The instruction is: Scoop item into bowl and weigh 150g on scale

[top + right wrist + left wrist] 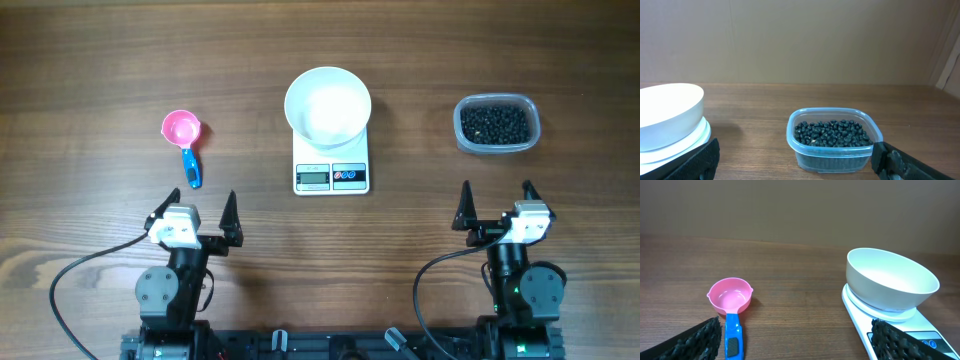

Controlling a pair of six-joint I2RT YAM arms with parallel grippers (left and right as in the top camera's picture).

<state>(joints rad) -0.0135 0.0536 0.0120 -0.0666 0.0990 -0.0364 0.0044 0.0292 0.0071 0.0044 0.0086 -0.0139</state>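
The white bowl [327, 104] sits empty on the white scale [331, 176] at the table's middle; both show at the right of the left wrist view, bowl [890, 280] on scale [860, 317]. The item, small black beans [494, 123], fills a clear plastic tub [497, 125] at the right, seen close in the right wrist view as beans [832, 133]. A pink scoop with a blue handle [184, 140] lies at the left. My left gripper [202, 213] stands open just short of the scoop [731, 300]. My right gripper [497, 203] stands open short of the tub, holding nothing.
The bowl's edge [670, 112] shows at the left of the right wrist view. Black cables trail from both grippers to the near table edge. Bare wood lies between the scoop, the scale and the tub.
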